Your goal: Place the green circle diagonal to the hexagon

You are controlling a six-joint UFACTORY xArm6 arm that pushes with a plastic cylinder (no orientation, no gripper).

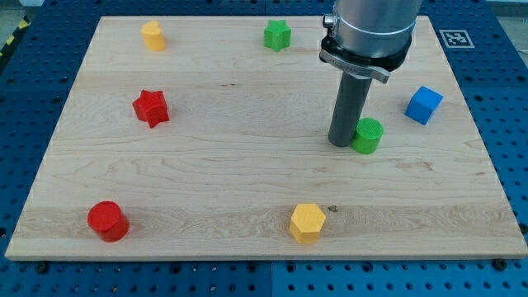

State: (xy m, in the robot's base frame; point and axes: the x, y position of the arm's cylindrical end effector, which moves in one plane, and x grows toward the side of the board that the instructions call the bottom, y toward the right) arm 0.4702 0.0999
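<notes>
The green circle (pixel 368 135) sits at the view's right of centre on the wooden board (pixel 247 157). My tip (pixel 341 143) stands right against the green circle's left side, touching or nearly touching it. The yellow hexagon (pixel 307 222) lies near the view's bottom edge, below and to the left of the green circle. The rod's upper part and the arm's grey body (pixel 369 29) rise out of the view's top.
A blue cube (pixel 423 105) lies right of the green circle. A green star (pixel 278 35) and a yellow block (pixel 153 35) lie near the top. A red star (pixel 151 107) lies at the left, a red circle (pixel 108 220) at the bottom left.
</notes>
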